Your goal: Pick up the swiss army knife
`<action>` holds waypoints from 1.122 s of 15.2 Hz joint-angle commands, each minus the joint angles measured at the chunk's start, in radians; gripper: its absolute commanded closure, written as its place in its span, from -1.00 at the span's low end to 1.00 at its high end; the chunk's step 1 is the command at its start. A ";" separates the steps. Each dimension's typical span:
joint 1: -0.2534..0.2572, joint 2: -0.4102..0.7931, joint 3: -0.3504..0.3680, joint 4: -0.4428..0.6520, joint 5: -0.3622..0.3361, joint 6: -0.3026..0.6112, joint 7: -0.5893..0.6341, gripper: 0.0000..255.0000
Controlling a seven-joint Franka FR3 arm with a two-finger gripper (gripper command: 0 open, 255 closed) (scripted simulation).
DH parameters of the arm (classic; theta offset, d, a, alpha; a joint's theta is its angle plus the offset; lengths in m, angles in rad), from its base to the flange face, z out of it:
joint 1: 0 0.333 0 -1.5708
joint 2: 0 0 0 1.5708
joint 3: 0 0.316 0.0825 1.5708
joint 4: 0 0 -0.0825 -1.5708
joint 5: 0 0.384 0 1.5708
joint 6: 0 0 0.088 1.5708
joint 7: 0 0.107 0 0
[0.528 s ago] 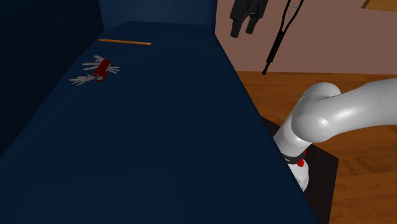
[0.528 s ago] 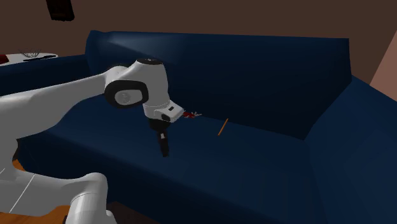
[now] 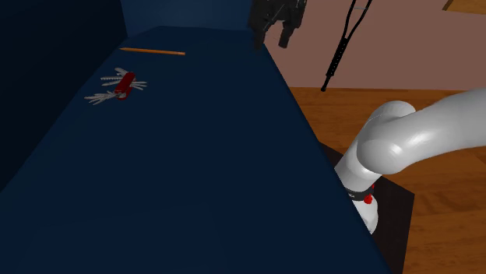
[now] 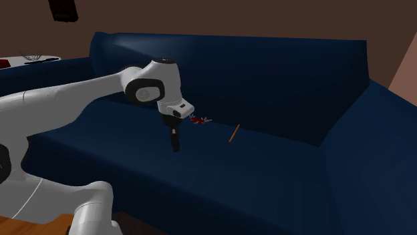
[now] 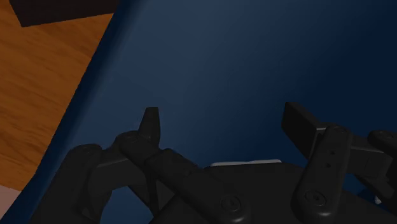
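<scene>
**Target position.** In the shoulder view, the swiss army knife (image 3: 121, 84) lies at the left on the seat of a dark blue sofa (image 3: 195, 171). Its handle is red, and pale blades are fanned out from both sides. An orange pencil (image 3: 153, 51) lies near it, farther along the seat. The end effector (image 3: 271, 39) hangs at the right, above the seat's outer edge and well apart from the knife.

**Governing relation.** In the second exterior view, the end effector (image 4: 176, 149) points down at the seat. The knife (image 4: 198, 121) lies to its right and farther in toward the backrest, with the pencil (image 4: 234, 132) farther right again. In the shoulder view the red handle runs on a slant, upper right to lower left. The fingers will probably need to close across that axis, so a wrist rotation may be required.

**End effector state.** In the wrist view, the two fingers of the end effector (image 5: 222, 121) stand wide apart with only blue upholstery between them. Nothing is held.

**Surface and room.** The seat is smooth and uniform. Wooden floor (image 3: 405, 117) adjoins the sofa, and the dark stand (image 3: 393, 218) sits on it. The wall behind the sofa is brown.
</scene>
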 commanded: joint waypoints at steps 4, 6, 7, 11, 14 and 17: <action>-0.012 0.124 0.120 0.086 0.044 0.055 0.177 -1.00; -0.020 0.181 0.168 0.130 0.050 0.076 0.247 -1.00; -0.025 0.212 0.191 0.154 0.051 0.086 0.283 -1.00; -0.044 0.348 0.286 0.264 0.032 0.122 0.431 -1.00; -0.056 0.466 0.358 0.363 -0.008 0.142 0.551 -1.00; -0.057 0.602 0.425 0.478 -0.075 0.151 0.679 -1.00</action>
